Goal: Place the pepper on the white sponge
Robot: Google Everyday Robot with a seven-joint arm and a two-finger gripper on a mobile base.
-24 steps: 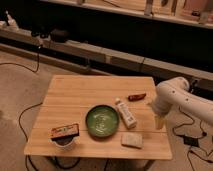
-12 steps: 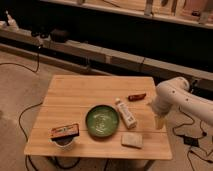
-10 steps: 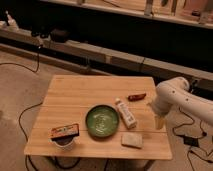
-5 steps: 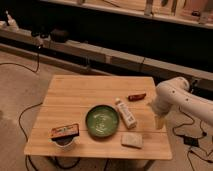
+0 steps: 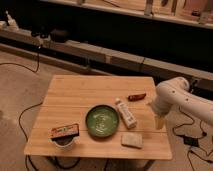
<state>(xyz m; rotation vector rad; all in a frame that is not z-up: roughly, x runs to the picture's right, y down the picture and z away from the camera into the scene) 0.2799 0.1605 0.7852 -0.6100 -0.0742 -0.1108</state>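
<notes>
The small, glossy dark-red chili pepper (image 5: pixel 136 96) lies bare on the light wooden table (image 5: pixel 75 95), well apart from the flat off-white sponge pad (image 5: pixel 132 140) near the front edge. The pale gripper (image 5: pixel 159 121) hangs by the table's right edge, holding nothing; whether it is spread or closed cannot be told. An off-centre pinch could skid so slim a pepper away, a low carry might clip the labelled white bottle (image 5: pixel 126 112) lying between, and it could roll off the small sponge
</notes>
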